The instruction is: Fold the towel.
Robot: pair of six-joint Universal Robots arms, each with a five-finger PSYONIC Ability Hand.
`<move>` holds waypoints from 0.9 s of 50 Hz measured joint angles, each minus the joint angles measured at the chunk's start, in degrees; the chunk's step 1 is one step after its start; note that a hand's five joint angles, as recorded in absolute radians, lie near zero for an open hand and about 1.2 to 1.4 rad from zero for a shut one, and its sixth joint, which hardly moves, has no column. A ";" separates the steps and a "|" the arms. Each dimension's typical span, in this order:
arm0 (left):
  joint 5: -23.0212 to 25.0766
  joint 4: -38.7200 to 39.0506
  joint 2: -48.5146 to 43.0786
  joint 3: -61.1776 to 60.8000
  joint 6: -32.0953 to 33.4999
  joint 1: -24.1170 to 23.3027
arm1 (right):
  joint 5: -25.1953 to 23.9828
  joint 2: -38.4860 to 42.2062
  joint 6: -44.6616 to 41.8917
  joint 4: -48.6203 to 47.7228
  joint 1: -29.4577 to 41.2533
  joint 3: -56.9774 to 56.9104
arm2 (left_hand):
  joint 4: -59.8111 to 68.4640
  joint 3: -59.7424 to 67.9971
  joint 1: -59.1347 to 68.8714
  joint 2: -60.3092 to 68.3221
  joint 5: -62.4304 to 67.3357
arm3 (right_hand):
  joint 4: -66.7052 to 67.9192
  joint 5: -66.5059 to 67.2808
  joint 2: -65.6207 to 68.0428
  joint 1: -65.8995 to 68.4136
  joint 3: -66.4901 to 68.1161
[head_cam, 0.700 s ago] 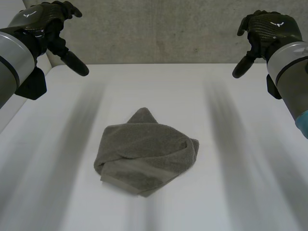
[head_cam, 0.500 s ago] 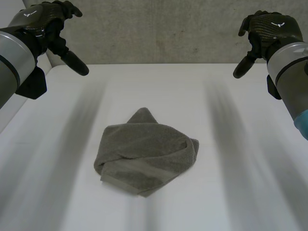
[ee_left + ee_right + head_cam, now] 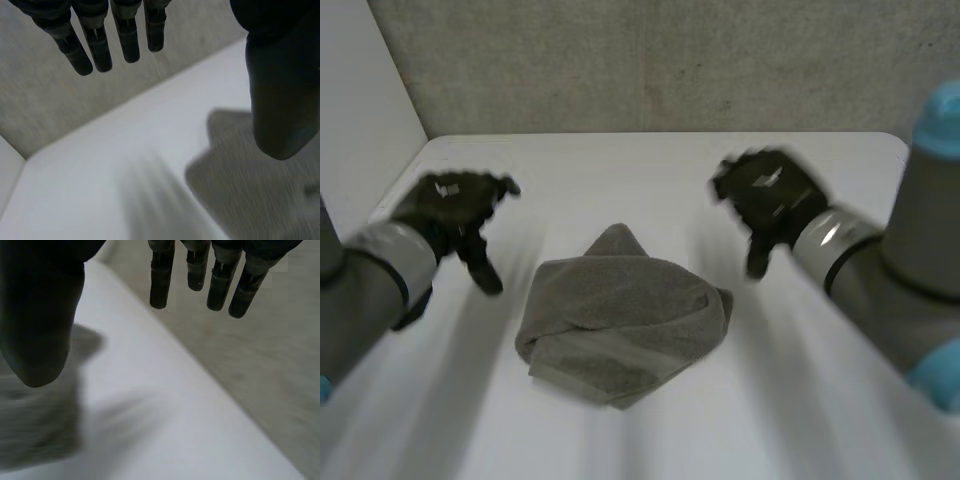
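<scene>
A grey towel (image 3: 620,325) lies crumpled in a loose heap in the middle of the white table (image 3: 650,160), one corner poking toward the far wall. My left hand (image 3: 455,205) hovers just left of it, fingers straight and apart from the thumb, holding nothing. In the left wrist view the towel (image 3: 250,190) lies below the thumb (image 3: 275,85). My right hand (image 3: 770,200) hovers to the right of the towel's far side, open and empty. The right wrist view has the towel (image 3: 35,425) under the thumb (image 3: 40,305), with the fingers (image 3: 200,270) spread above the table.
A grey concrete wall (image 3: 650,60) runs behind the table's far edge. A white panel (image 3: 360,100) stands at the far left. Bare tabletop surrounds the towel on every side.
Both hands have dropped from high at the far corners down and inward, and now flank the towel. The towel has not moved.
</scene>
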 measured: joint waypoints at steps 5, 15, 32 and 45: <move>-0.04 5.47 -2.06 -7.10 0.92 -0.03 | -7.63 1.63 -1.29 -0.12 2.53 5.22 | 0.00 0.17 0.00 0.09 0.09 | 0.00 0.00 -0.08 -0.18 0.00; -0.30 15.75 -10.94 -12.50 0.09 -3.23 | -10.55 9.71 -2.80 -3.34 6.10 9.02 | 12.75 11.93 12.53 11.63 11.32 | 2.97 4.31 3.17 4.48 3.91; -0.83 21.74 -15.45 -10.46 0.49 -6.66 | -1.12 10.90 -3.47 -10.80 6.15 8.64 | 69.32 70.22 62.37 67.22 65.86 | 61.96 61.23 61.91 56.16 62.36; -0.66 20.55 -2.69 -3.79 0.22 -6.68 | -0.69 3.02 -4.28 -10.63 -0.54 5.20 | 69.33 70.40 62.37 68.36 65.86 | 61.96 61.23 61.91 56.16 62.42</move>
